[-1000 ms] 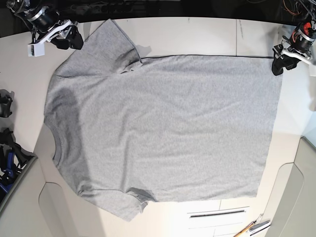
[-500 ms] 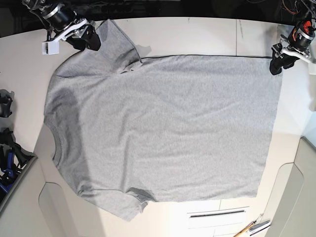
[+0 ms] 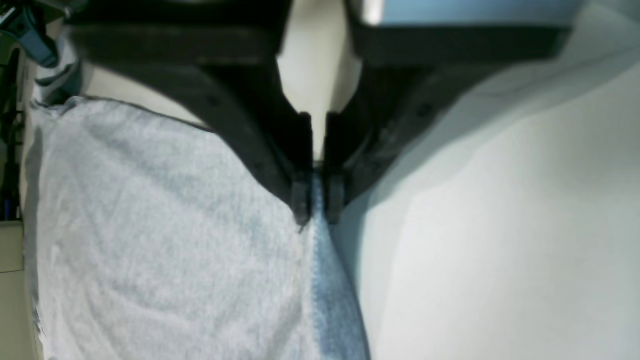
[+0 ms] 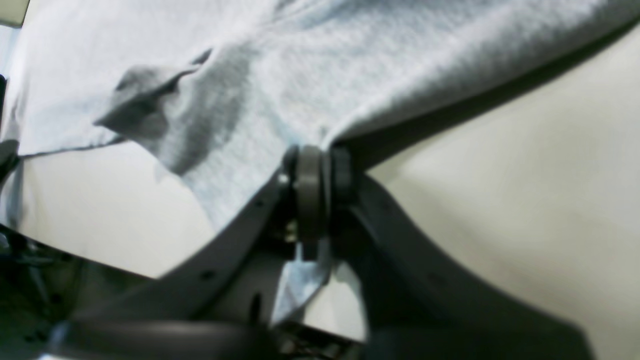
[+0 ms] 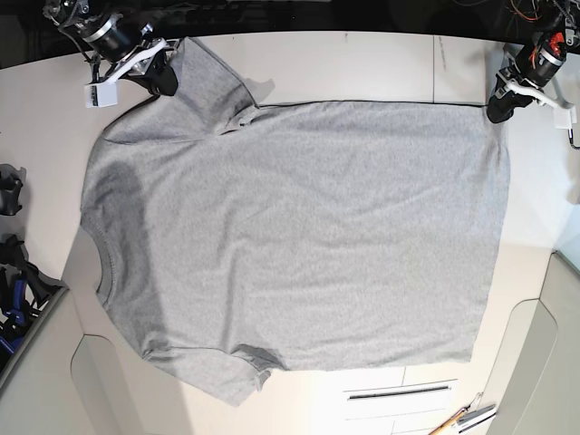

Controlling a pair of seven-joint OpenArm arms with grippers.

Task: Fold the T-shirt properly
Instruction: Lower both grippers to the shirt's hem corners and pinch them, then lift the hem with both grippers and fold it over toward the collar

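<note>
The heather-grey T-shirt [image 5: 299, 236] lies flat on the white table, plain side up, neck at the left, hem at the right. My left gripper [image 5: 497, 111] is at the far right hem corner; in the left wrist view it [image 3: 316, 200] is shut on the hem edge of the T-shirt [image 3: 165, 260]. My right gripper [image 5: 166, 80] is at the far sleeve; in the right wrist view it [image 4: 316, 170] is shut on the sleeve edge of the T-shirt [image 4: 310, 65], and a bit of cloth sticks out behind the fingers.
The white table [image 5: 362, 63] has seams and a dark far edge. Black and blue clamps [image 5: 14, 272] sit at the left edge. A pencil-like tool [image 5: 462, 419] lies at the near right. A slot [image 5: 399, 391] is near the front.
The right gripper moved right onto the far sleeve and closed on its edge. The left gripper shifted up-left to the hem corner, and the hem corner pulled slightly inward.
</note>
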